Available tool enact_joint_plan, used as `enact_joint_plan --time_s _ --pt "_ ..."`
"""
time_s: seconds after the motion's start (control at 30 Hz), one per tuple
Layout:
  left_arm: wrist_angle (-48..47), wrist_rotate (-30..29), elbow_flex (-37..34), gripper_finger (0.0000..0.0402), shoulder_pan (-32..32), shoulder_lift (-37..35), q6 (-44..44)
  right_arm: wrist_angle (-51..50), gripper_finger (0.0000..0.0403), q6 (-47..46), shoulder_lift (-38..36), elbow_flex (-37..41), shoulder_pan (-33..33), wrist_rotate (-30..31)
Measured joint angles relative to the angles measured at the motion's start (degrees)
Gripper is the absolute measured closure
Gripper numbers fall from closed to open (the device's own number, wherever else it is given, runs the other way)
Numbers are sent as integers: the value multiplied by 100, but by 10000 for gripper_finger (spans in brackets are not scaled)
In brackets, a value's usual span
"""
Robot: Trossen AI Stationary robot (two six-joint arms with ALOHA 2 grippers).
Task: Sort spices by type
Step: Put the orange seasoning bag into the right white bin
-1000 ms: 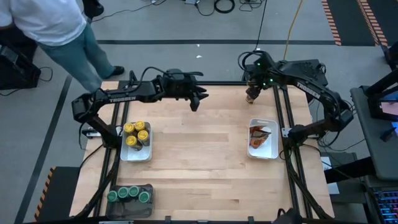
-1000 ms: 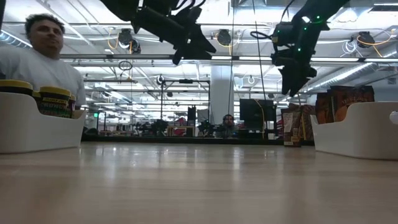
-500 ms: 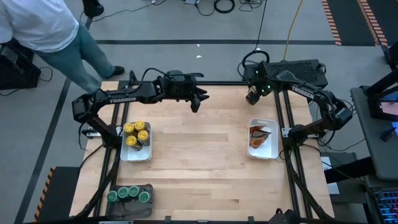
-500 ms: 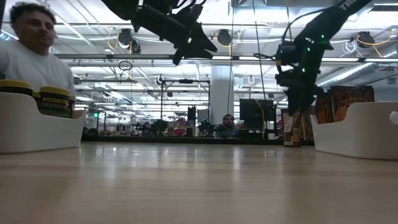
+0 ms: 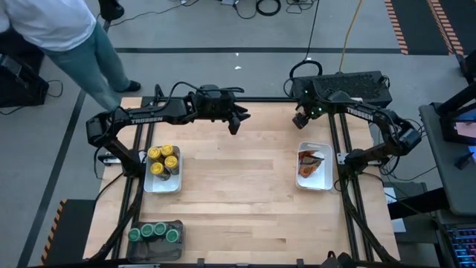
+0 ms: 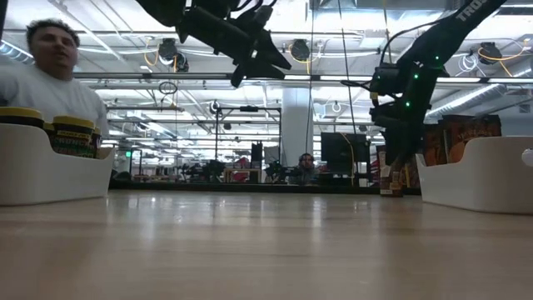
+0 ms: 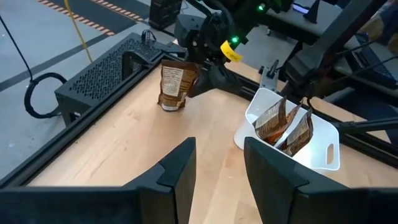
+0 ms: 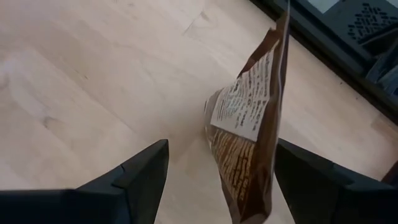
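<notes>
One brown-orange spice packet [image 7: 172,84] stands upright on its bottom edge near the table's far right corner. My right gripper [image 8: 217,155] comes down over it, open, with one finger on each side of the packet [image 8: 249,143]; I see no touch. My left gripper [image 5: 236,121] hangs open and holding nothing above the far middle of the table. Jars with yellow lids [image 5: 163,159] stand in a white tray [image 5: 162,186] at the left. Jars with green lids [image 5: 154,231] fill a dark grey tray [image 5: 177,249] at the near left. More packets [image 5: 311,164] lean in a white tray [image 5: 316,184] at the right.
A black perforated box [image 7: 106,74] and cables lie just past the far right corner. The dark frame rails [image 5: 338,149] run along the table's sides. A person [image 5: 67,37] stands beyond the far left corner. Bare wood [image 5: 238,179] lies between the two white trays.
My right gripper has sunk toward the standing packet at the far right corner, staying open. The packet has kept its place. The person beyond the far left corner has shifted about.
</notes>
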State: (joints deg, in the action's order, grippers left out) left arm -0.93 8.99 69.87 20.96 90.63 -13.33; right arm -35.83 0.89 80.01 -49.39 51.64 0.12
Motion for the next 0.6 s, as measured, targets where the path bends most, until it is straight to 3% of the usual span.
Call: enact_joint_plan --time_s 0.6 --pt "-2 4 7 263 -121 2 -98 87 140 -13 0 0 0 0"
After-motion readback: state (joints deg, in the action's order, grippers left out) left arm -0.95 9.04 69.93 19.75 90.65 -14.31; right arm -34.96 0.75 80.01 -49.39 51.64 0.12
